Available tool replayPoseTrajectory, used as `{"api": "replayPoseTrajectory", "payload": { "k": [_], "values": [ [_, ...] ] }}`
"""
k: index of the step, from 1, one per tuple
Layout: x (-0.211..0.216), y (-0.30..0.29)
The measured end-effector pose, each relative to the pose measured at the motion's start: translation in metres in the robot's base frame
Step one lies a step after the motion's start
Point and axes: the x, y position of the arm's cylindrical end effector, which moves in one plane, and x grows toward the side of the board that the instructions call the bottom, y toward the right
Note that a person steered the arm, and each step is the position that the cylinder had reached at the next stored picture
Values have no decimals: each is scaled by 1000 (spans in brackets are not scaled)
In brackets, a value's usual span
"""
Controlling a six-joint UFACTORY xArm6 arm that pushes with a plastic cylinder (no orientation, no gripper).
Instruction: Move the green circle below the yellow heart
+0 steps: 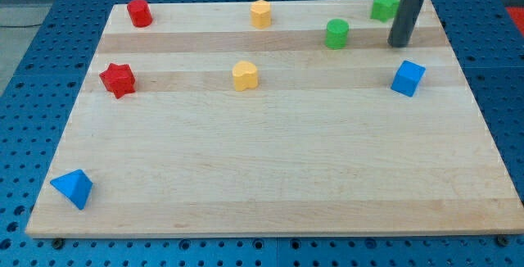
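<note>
- Camera view: green circle (pixel 336 33) sits on the tabletop (pixel 270 177), up and right of the yellow heart (pixel 245 75).
- My tip (pixel 399 44) rests right of the circle, apart.
- No pincer shows.

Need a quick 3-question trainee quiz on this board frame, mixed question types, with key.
1. True or false: my tip touches the green circle.
2. Which block lies nearest the view's bottom-left corner? A) red star B) blue pyramid C) yellow heart
3. Fill in: the green circle lies toward the view's upper ____ of the yellow heart.

Key:
1. False. The tip is to the circle's right, apart from it, between the green star and the blue cube.
2. B, the blue pyramid; the red star sits higher up.
3. right
</note>
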Motion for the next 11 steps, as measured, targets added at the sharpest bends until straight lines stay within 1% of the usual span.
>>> {"api": "replayPoseTrajectory", "payload": {
  "k": [1, 2, 3, 4, 5, 7, 10, 11],
  "values": [
    [-15, -22],
    [-24, -63],
    [-30, -97],
    [-28, -115],
    [-16, -134],
    [12, -135],
    [82, -138],
    [96, -162]
  ]
}}
